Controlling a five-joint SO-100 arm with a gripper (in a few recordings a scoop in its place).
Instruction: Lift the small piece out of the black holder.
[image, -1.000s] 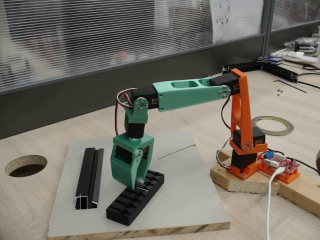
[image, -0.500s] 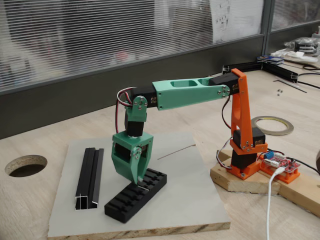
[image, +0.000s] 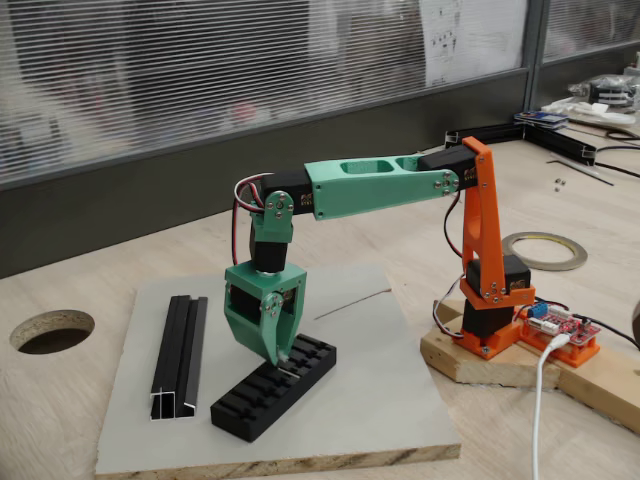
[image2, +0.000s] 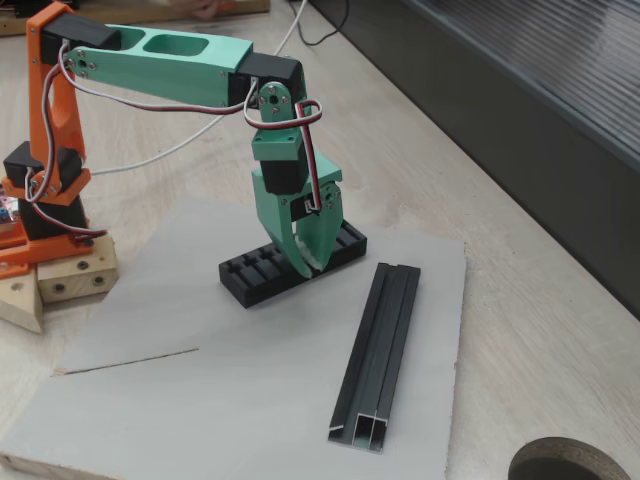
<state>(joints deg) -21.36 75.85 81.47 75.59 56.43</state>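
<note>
My green gripper points down over the far end of the black holder, a slotted block lying on the grey board. The fingers are closed to a narrow tip just above the slots. A tiny grey glint, the small piece, shows pinched at that tip, still close to the holder's top. In the other fixed view the gripper stands over the right end of the holder, and the piece itself is too small to make out there.
A long black grooved rail lies on the board to the left of the holder, also seen as the rail. The orange arm base sits on a wooden block at the right. A round hole is cut in the table.
The gripper has moved a little level over the holder with its fingers closed. The holder has shifted slightly, its far end moving right.
</note>
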